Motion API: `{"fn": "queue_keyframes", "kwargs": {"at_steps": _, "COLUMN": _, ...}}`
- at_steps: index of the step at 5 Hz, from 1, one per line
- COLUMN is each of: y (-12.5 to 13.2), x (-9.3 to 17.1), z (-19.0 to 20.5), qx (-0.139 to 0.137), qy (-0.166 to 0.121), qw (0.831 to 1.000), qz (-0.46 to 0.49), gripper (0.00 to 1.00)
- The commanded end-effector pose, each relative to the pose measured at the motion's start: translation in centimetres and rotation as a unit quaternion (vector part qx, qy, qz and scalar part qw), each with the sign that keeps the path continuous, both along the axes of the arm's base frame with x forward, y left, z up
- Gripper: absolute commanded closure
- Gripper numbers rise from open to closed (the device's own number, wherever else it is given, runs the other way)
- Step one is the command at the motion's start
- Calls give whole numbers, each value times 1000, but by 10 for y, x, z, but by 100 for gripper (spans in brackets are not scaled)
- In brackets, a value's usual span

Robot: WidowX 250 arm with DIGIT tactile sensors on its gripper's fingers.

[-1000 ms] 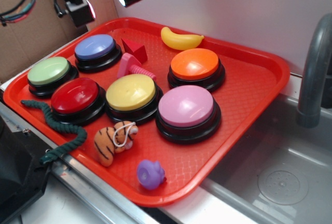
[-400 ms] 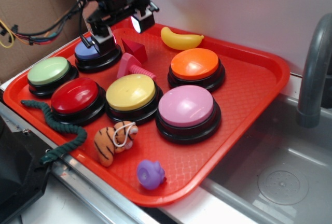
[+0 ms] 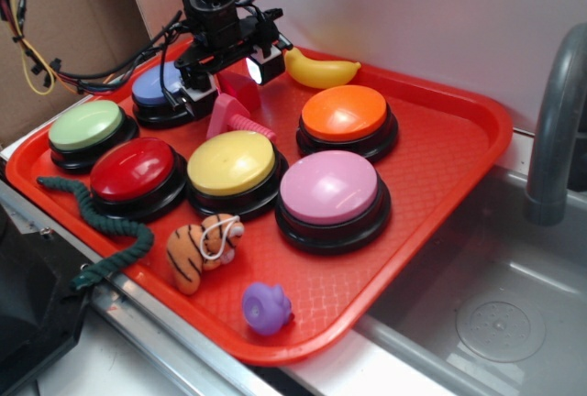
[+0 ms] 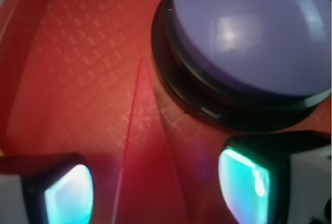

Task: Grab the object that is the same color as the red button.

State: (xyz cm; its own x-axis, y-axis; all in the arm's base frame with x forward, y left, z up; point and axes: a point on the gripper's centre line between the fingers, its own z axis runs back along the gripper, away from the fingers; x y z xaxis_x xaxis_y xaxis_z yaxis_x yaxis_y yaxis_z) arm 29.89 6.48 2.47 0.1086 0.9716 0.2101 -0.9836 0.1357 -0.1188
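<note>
White wall backs a red tray [image 3: 459, 153] that sits on a counter beside a grey sink [image 3: 500, 323] and a faucet [image 3: 555, 130]; brown cardboard stands at the left. On the tray are six dome buttons on black bases: the red button [image 3: 133, 169] at front left, green [image 3: 85, 126] behind it, blue [image 3: 158, 89] further back, yellow [image 3: 231, 163] in the middle, pink [image 3: 328, 187] to its right and orange [image 3: 345, 113] behind that. A yellow banana [image 3: 321, 70] lies near the back rim. A pink bolt [image 3: 234, 119] rests between the blue and yellow buttons. A green rope [image 3: 105, 231] curls over the front left rim, with a striped tiger [image 3: 197, 247] and a purple toy [image 3: 266, 307] near the front edge.

The gripper [image 3: 225, 84] hangs low over the back of the tray, just right of the blue button, its fingers apart. The block [image 3: 240, 92], dark red, sits directly below it, partly hidden in the exterior view. In the wrist view the block [image 4: 145, 167] shows as a sharp red wedge lying in the gap between the two fingertips [image 4: 67, 193], with the blue button [image 4: 249, 32] just beside it at upper right. The pads do not touch the block.
</note>
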Motion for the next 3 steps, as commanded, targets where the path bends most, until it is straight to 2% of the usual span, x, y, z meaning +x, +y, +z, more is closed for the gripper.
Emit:
{"fn": "queue_keyframes", "kwargs": {"at_steps": 1, "y": 9, "x": -1, "z": 13, "qx": -28, "qy": -46, "qw": 999, "qz": -7, "gripper": 100}}
{"fn": "queue_keyframes", "kwargs": {"at_steps": 3, "y": 11, "x": -6, "z": 58, "qx": -24, "qy": -26, "qw": 990, "qz": -138, "gripper": 100}}
